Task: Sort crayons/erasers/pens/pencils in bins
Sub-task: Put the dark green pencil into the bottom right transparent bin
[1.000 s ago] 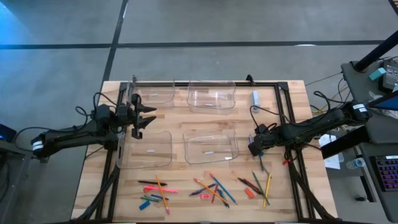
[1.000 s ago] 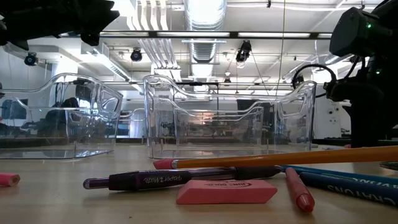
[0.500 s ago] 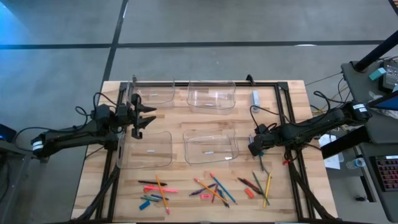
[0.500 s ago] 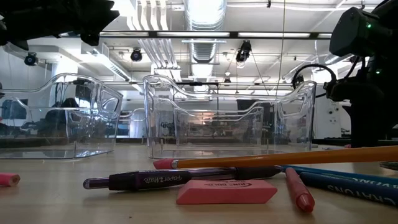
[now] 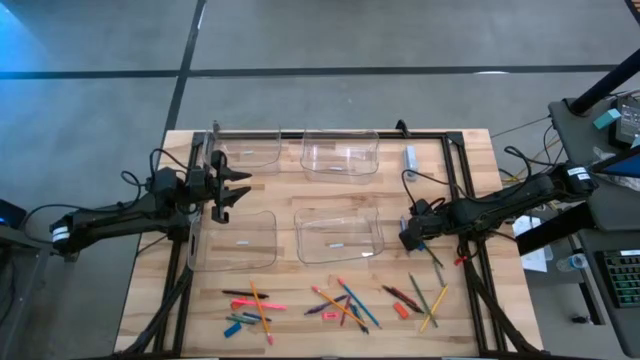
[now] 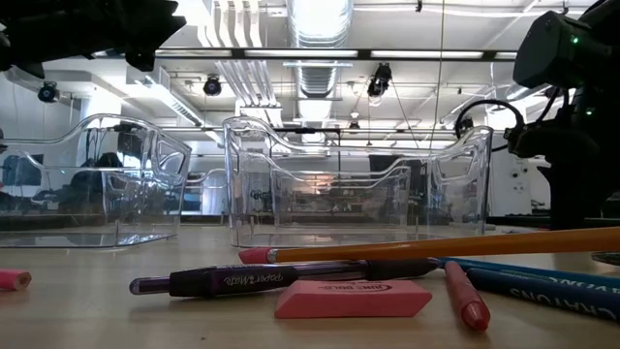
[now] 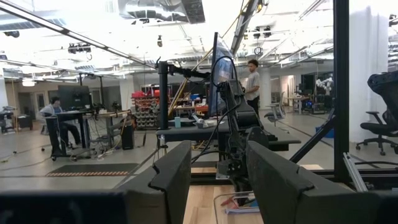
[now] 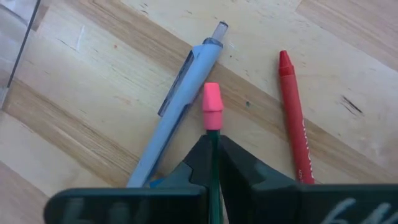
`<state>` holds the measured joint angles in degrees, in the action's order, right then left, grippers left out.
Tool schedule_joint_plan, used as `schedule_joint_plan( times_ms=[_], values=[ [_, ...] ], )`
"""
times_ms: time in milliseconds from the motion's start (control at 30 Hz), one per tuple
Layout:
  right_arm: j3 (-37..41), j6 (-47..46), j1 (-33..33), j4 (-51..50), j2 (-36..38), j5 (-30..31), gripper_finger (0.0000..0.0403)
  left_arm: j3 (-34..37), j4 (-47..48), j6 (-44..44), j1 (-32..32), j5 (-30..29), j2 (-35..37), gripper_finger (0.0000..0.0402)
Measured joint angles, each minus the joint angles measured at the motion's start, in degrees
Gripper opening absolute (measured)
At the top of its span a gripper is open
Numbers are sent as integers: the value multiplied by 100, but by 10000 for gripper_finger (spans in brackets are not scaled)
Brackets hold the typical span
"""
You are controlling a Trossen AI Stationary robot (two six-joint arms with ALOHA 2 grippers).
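Pencils, pens, crayons and erasers (image 5: 401, 310) mostly lie loose along the table's (image 5: 140, 300) near edge, so the sorting looks barely begun; the four clear bins (image 5: 338, 238) seem nearly empty, though small pale marks in two are hard to identify. Near the right-hand clutter, the right gripper (image 8: 214, 138) is pressed together, pinching a green pencil (image 8: 212, 107) just below its pink eraser tip, beside a pale blue pen (image 8: 180, 106) and red crayon (image 8: 292, 112). The left gripper (image 7: 217, 177) hangs half-spread and empty over the left bins. The pencil's far end is hidden.
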<state>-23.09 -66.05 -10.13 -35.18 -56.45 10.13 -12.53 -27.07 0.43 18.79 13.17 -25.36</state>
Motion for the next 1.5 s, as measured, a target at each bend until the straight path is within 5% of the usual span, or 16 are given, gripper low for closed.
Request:
schedule_joint_plan(
  times_ms=[733,1267,1500],
  values=[
    [-870,515,2,-520,6,33,14,0,-90,-4,-2,0,0,140],
    [-492,292,2,-454,-573,55,133,0,-98,-4,0,0,0,140],
    [-504,305,0,-348,-1157,87,144,0,-98,-4,0,0,0,140]
  ],
)
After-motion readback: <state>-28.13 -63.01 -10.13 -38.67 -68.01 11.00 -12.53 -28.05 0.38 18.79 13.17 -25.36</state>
